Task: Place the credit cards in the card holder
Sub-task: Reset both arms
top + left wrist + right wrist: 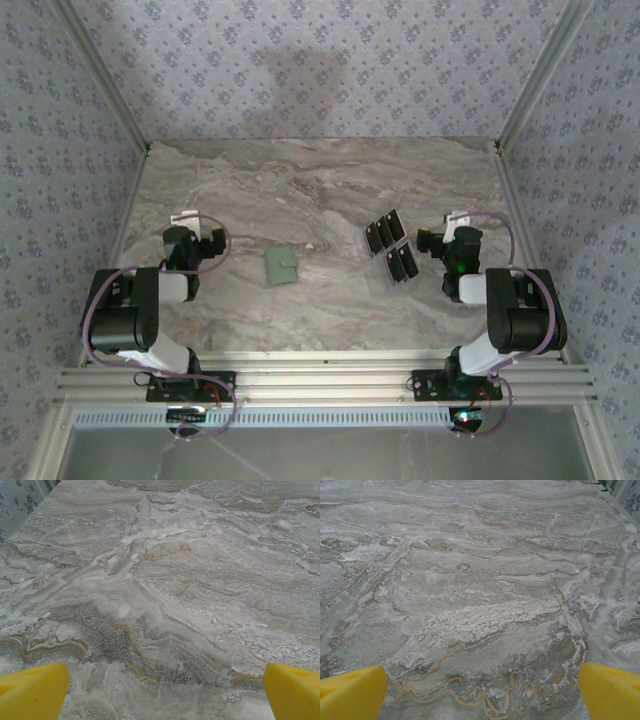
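Left tool (162,690) and right tool (481,692), both spread wide, empty, above marble table (300,180)

black-white arms (130,318), purple cables (87,322), yellow gripper fingertips (31,691)

The counter (320,190) has a grey-beige marbled surface, veined with white and streaked here and there with brown and orange. Two things lie flat on it, both in its nearer half. Left of centre lies the card holder (281,266), sage green and roughly square. Right of centre, well apart from it, lie the credit cards (391,246): small black rectangles with pale edges, set side by side in two rows that run at a slant to the counter's edges.
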`<state>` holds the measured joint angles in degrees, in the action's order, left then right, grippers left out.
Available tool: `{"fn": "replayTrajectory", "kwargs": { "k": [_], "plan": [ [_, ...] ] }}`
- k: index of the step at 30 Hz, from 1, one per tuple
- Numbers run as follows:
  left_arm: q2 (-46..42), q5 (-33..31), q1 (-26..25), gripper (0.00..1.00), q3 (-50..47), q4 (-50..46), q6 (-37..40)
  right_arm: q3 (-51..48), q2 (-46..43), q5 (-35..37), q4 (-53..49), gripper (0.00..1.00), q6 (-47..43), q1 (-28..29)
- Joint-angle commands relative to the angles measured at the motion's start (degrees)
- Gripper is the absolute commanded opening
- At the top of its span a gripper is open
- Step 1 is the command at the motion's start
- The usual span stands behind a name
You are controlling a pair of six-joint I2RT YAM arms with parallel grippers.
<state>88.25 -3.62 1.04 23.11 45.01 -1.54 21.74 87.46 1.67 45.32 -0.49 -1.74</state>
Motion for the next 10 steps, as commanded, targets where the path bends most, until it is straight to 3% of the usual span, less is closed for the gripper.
{"fn": "replayTrajectory", "kwargs": {
  "k": [1, 10],
  "plan": [
    [0.0, 1.3, 0.3, 1.0, 1.2, 0.7, -0.4, 0.9, 0.0, 0.2, 1.1, 1.0, -0.8, 0.0],
    [0.0, 1.4, 0.5, 1.0, 1.2, 0.7, -0.4, 0.6, -0.2, -0.1, 1.3, 1.0, -0.8, -0.2]
  ]
}}
